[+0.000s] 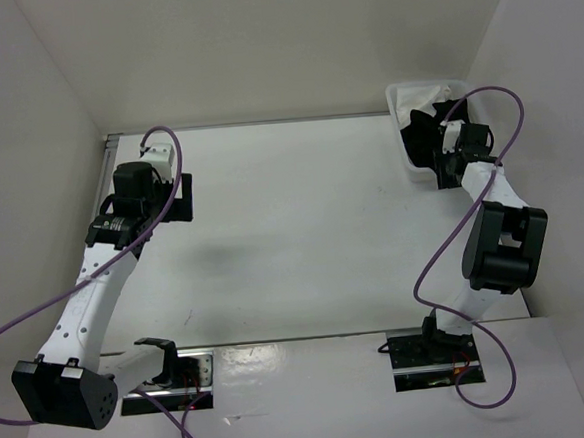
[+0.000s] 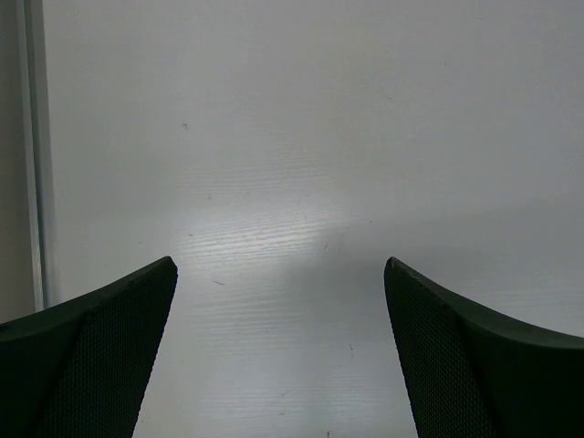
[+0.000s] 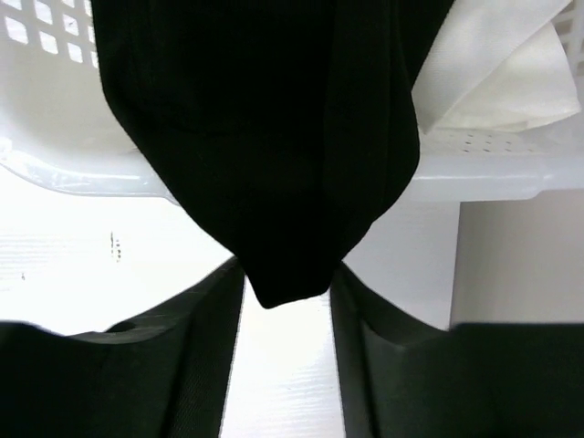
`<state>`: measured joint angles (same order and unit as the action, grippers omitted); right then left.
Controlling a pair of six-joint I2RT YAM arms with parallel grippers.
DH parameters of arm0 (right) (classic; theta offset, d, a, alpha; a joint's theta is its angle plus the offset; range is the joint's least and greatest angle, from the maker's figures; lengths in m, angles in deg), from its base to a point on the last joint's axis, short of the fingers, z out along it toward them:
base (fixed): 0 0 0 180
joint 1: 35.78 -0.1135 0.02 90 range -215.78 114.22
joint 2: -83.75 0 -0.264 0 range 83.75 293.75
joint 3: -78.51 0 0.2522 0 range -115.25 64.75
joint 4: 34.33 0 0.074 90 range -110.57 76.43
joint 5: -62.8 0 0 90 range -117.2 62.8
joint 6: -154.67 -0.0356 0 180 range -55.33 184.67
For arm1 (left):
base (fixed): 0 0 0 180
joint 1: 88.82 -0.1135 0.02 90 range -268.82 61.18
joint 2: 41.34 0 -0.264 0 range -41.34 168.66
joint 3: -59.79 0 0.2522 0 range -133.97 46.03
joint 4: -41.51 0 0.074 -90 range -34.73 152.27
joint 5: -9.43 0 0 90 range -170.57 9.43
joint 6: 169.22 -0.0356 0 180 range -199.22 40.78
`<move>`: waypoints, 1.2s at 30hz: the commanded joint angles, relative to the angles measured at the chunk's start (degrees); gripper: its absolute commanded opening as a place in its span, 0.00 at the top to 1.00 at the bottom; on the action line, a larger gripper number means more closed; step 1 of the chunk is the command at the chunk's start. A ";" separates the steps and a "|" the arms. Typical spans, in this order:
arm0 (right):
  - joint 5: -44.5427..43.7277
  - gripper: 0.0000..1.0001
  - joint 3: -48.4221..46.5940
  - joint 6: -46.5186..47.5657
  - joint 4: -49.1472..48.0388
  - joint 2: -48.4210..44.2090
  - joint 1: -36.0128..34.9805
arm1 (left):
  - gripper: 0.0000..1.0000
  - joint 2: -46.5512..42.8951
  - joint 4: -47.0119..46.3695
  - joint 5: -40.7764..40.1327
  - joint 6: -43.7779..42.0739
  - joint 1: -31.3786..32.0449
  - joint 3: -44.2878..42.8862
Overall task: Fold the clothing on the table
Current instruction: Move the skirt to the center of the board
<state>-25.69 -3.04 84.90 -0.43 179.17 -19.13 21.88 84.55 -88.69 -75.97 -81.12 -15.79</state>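
Here, the right gripper's fingers flank the hanging tip of the black clothing, partly closed around it. Whether they actually pinch the fabric cannot be told from this angle. Just beyond, the clothing drapes over the near rim of a white bin at the far right corner of the table, the rest of it reaching up into the bin. A white cloth lies in the bin beside it, at right. Across the table, well apart, the left gripper hovers with jaws spread wide over bare tabletop, grasping nothing, a metal rail running along the edge to its left.
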 commanded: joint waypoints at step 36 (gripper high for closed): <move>50.05 1.00 -22.83 -17.58 1.49 -27.21 -9.61 | 0.00 -0.73 -1.86 -0.14 -0.17 0.03 0.65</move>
<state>12.54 -23.43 70.23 1.65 152.70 -27.22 21.90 84.46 -88.64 -75.99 -81.12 -15.46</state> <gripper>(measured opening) 0.018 1.001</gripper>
